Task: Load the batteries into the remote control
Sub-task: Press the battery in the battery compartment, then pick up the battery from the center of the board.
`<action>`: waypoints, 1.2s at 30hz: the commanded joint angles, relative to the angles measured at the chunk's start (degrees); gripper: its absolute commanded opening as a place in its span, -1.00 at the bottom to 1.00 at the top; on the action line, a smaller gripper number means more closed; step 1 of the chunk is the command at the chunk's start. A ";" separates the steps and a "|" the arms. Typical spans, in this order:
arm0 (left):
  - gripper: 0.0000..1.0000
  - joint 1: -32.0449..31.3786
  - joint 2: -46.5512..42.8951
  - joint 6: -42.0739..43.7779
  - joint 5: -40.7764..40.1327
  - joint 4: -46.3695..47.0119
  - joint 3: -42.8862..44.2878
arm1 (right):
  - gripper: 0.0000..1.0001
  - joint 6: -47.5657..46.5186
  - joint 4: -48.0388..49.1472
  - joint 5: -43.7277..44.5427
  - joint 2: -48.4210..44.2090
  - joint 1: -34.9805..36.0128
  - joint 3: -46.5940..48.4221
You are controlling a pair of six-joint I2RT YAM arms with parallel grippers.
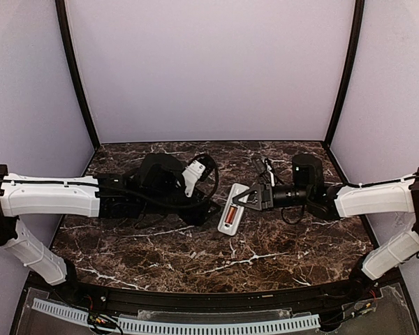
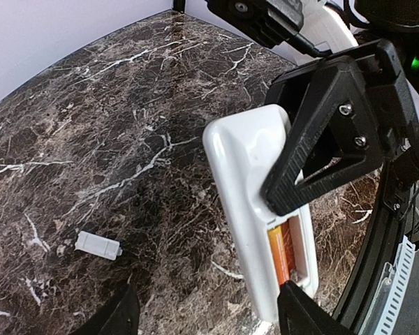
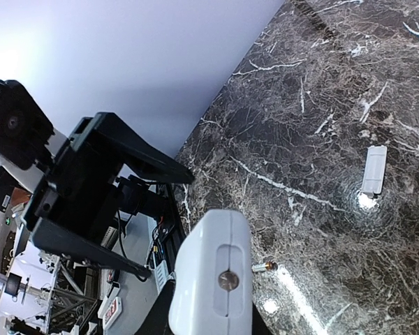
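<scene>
**one cell in, one on the marble**

the right gripper (image 1: 250, 201) is clamped on one end of the remote control (image 2: 244, 181). one black finger lies across its plain back, and its own wrist view shows the white end pinched between the fingers. the handset seems to be held well above the table (image 2: 91, 125), back uppermost and tilted toward the other arm. that is probably so the open battery bay faces the arm that does the loading.

the left gripper (image 2: 209, 301) hangs just short of the remote's free end with its jaws wide apart and nothing in them. my guess is that it is free to fetch the next cell or to nudge the seated one.

counted:
- one remote control.
- two batteries, as far as can be told. an orange battery (image 2: 282, 252) lies lengthwise in the bay with an empty slot beside it. a tiny cylinder with a copper tip (image 3: 265, 266) lies loose on the marble near the remote — likely the second cell, though too small to be sure.
- one small white cover (image 3: 374, 169) lying flat on the marble, well apart from the handset.

i judge the task roughly half done — the second cell and the cover are not yet on.
</scene>
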 commanded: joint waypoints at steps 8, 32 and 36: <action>0.17 0.52 -5.06 -1.46 2.67 -22.80 -1.30 | -1.00 -1.59 1.29 -2.90 -2.39 -3.74 -4.66; -0.19 0.48 16.89 -5.18 8.77 -34.37 7.86 | -1.00 -7.21 0.74 -4.82 -7.11 -5.33 -9.00; -0.22 0.43 18.20 -4.52 8.19 -34.35 8.48 | -1.00 -7.64 0.01 -4.75 -7.07 -5.34 -8.80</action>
